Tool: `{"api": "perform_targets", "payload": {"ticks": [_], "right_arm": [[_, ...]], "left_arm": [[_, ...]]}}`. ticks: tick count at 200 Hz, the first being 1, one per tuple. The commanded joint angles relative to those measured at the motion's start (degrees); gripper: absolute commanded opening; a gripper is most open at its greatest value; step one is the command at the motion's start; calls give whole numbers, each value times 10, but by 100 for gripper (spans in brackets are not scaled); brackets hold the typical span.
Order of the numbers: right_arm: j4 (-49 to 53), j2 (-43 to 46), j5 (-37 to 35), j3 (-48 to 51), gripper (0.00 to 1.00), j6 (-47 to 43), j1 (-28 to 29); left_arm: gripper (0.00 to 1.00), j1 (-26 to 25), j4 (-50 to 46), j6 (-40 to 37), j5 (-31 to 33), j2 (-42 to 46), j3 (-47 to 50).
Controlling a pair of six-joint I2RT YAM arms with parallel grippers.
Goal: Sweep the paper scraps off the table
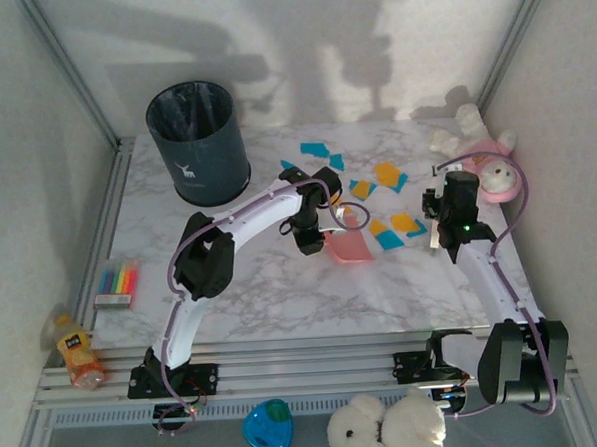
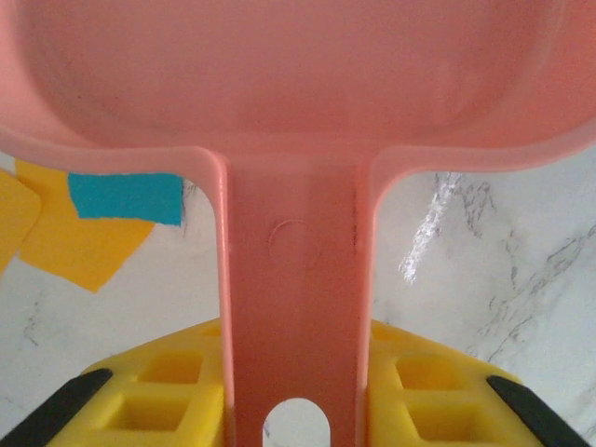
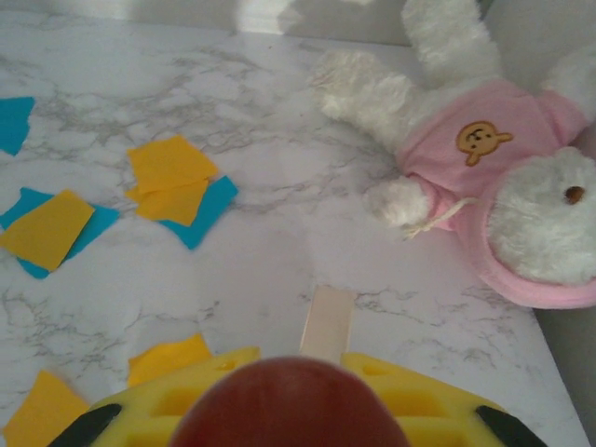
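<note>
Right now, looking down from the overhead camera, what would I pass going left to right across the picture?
Orange drink bottle → pack of coloured markers → dark blue bin → pink dustpan → white plush toy in pink.

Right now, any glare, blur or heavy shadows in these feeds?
Top view: dim, big arm shadows across the back wall. Left wrist: dustpan too close, soft; bright glare streak on the table. Right wrist: red object at the bottom blurred; paper scraps sharp.
</note>
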State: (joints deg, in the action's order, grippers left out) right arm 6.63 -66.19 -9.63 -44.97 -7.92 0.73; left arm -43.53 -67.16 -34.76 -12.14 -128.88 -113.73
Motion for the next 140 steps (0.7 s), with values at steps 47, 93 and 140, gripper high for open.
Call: {"api": "perform_targets", "payload": {"ticks": [47,93,140], "right_arm": [[68,-56,81,-69,0,-31,-4],[87,-71,125,-76,0,-36,-3],[77,-73,180,-68,0,-42,9]], "left_arm": [[13,-7,-43,-13,5,-24,-37],[14,-8,-47,-11,7,-32,-49],[14,-9,-50,-10,7,-38,-55]]}}
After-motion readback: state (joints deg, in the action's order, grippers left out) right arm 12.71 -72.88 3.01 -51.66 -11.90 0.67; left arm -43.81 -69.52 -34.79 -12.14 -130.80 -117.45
